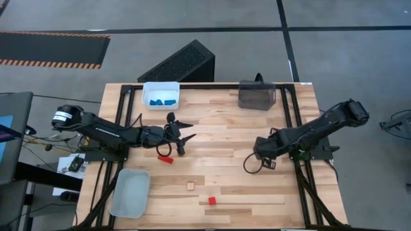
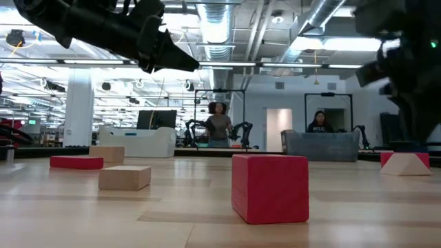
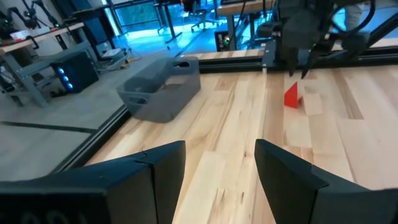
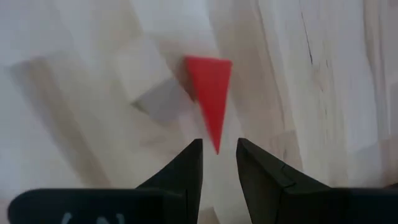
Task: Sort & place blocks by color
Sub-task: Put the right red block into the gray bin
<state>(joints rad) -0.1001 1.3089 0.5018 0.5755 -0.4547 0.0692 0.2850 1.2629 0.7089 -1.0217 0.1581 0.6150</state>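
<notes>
Right gripper [image 4: 217,163]: centre-right of the high view, pointing down at the table; jaws parted, gripping nothing.
Red wedge [image 4: 210,90]: on the table just beyond the right gripper's fingertips, its narrow tip pointing into the gap between them; not gripped. A pale block lies against it.
Left gripper [image 3: 219,180]: left of centre in the high view, raised off the table; jaws apart, empty.
Red bar [image 1: 166,160]: on the table just below the left gripper in the high view, apart from it.
Wooden cube [image 1: 190,186]: lower centre of the high view, well apart from both grippers.
Red cube [image 1: 212,200]: lower centre, just right of and below the wooden cube; it fills the foreground of the low view.
Blue blocks [image 1: 160,101]: inside the white bin [image 1: 176,86] at the table's upper left edge.
Dark tinted bin [image 1: 257,95]: upper centre-right edge of the table.
Grey bin [image 1: 130,193]: lower left corner of the table.
People: two in the room behind, centre of the low view.
</notes>
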